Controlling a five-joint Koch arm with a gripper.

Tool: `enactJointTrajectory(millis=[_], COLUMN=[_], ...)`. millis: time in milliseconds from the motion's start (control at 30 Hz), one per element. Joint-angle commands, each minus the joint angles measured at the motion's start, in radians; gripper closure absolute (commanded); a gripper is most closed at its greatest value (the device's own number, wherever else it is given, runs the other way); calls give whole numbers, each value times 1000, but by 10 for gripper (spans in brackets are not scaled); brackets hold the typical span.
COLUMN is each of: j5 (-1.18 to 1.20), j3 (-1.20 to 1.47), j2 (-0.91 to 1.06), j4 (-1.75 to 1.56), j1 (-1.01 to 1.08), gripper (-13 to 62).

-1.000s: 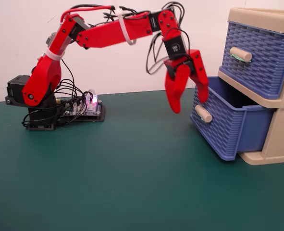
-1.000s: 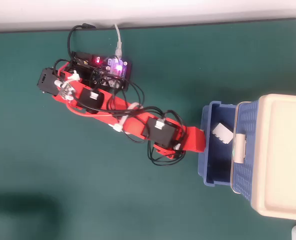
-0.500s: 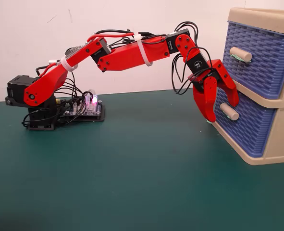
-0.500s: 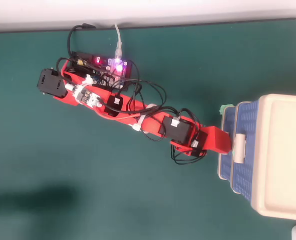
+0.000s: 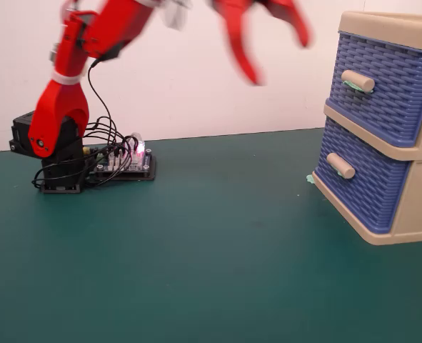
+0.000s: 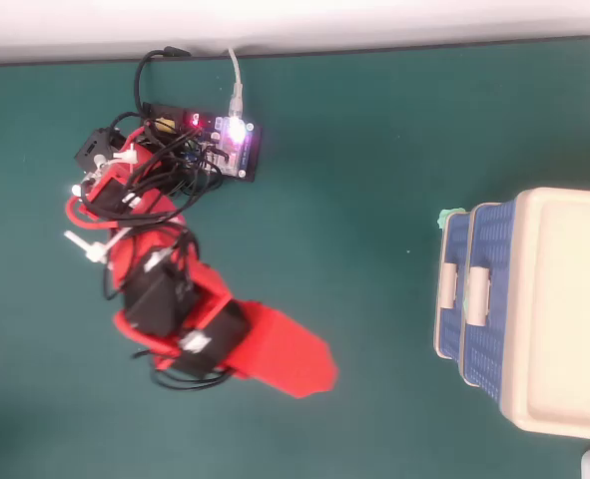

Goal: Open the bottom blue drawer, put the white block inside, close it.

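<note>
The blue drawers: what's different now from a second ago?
The bottom blue drawer, open a second ago with the white block inside, is now pushed shut. The end effector has swung up and away from the cabinet, jaws spread. The top drawer and circuit board stayed put.

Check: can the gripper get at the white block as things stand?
Probably not. The bottom blue drawer sits pushed in flush, no block shows in either view, and the gripper is raised well clear of the cabinet.

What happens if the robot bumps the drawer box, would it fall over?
Probably it would slide, not tip: the cabinet sits on a broad base on the green mat. It looks like light plastic, so a bump might shift it. Both drawers are shut, so nothing should spill.
</note>
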Motion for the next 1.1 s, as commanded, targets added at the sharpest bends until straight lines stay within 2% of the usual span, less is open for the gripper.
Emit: enactJointTrajectory(millis=[0, 133, 367, 533, 700, 833, 1067], j5=[-104, -371, -746, -779, -953, -989, -985], j3=[-11, 149, 890, 1489, 2005, 2235, 2365], j2=[72, 135, 397, 634, 951, 1129, 1126], j4=[138, 184, 112, -98, -328, -334, -233], j1=[106, 316, 650, 689, 713, 732, 761], gripper=[155, 156, 158, 157, 156, 155, 155])
